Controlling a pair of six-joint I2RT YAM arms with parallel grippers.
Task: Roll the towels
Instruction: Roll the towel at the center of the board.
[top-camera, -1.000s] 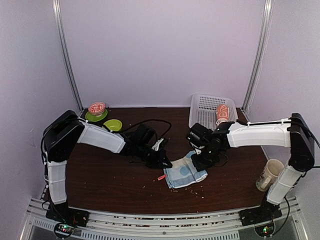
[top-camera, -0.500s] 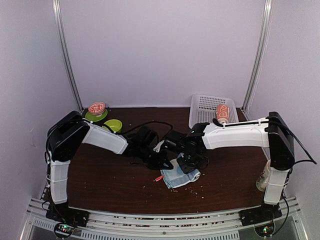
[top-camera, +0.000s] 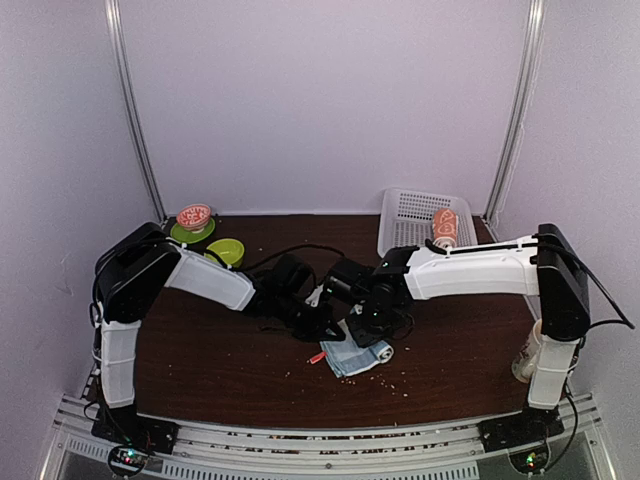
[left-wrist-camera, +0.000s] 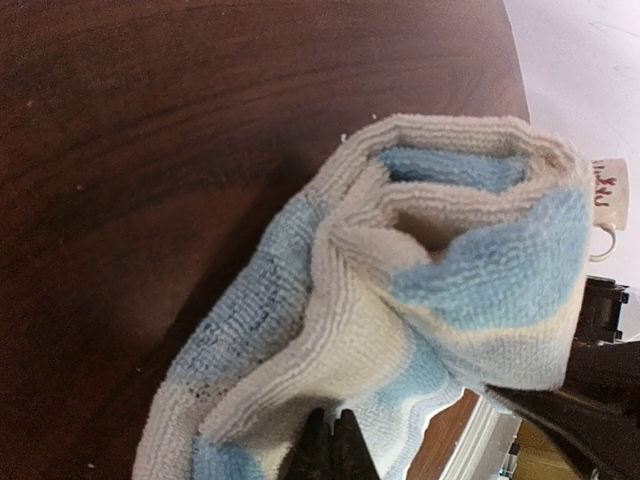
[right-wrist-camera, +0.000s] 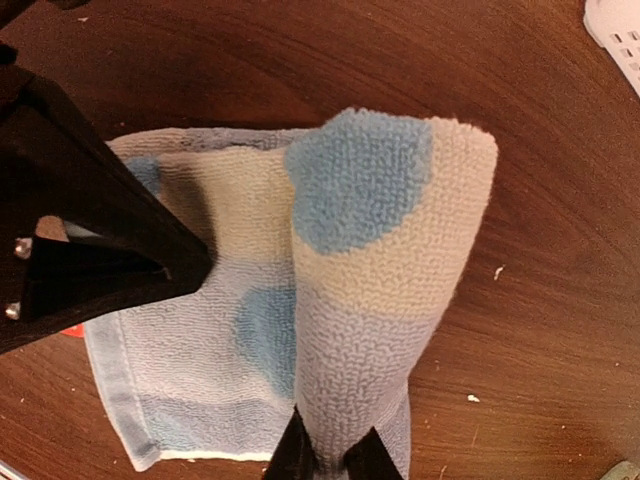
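The light-blue towel (top-camera: 352, 357) with blue dots lies mid-table, partly rolled. In the right wrist view its right side stands up as a thick fold (right-wrist-camera: 380, 230) over the flat part. My right gripper (right-wrist-camera: 333, 458) is slightly open around the bottom of that fold, and sits above the towel (top-camera: 372, 325) in the top view. My left gripper (left-wrist-camera: 335, 448) is shut, its tips pressed against the towel's edge (left-wrist-camera: 400, 300) from the left (top-camera: 325, 322). The orange towel (top-camera: 445, 228) lies rolled in the white basket (top-camera: 410, 212).
A green bowl and a green plate (top-camera: 226, 250) holding a red-patterned bowl (top-camera: 193, 216) stand at the back left. A printed mug (top-camera: 540, 348) stands by the right arm's base. A small red scrap (top-camera: 320, 355) and crumbs lie near the towel.
My right gripper has swung left, carrying the towel's right edge over the rest, so the towel is narrower and bunched. The left gripper has barely moved.
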